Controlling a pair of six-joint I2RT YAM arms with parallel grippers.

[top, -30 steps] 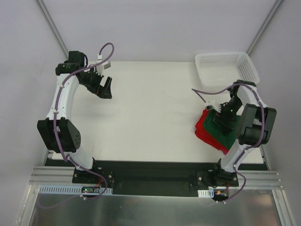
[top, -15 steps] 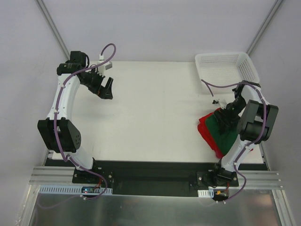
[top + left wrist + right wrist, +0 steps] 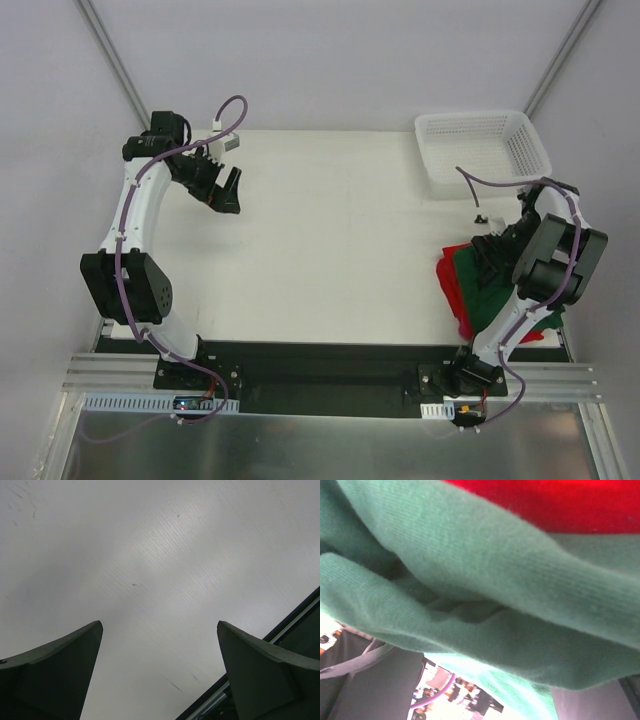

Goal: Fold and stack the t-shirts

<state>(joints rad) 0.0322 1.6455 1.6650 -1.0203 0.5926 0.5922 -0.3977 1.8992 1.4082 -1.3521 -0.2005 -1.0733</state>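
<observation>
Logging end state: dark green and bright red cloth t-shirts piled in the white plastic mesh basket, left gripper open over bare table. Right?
No. The dark green cloth t-shirt and bright red cloth t-shirt are piled on the white table in front of the white plastic mesh basket, not in it, as the top external view shows. The left gripper is open over bare table.

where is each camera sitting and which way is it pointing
Top external: above and behind the bases, looking down on the table; shows left arm, right arm, left gripper and basket.
Left wrist: on the left arm, facing bare table between its open fingers.
Right wrist: close against the green t-shirt, red t-shirt beyond; both open fingers show.
Shared: top external and right wrist both show both t-shirts.
</observation>
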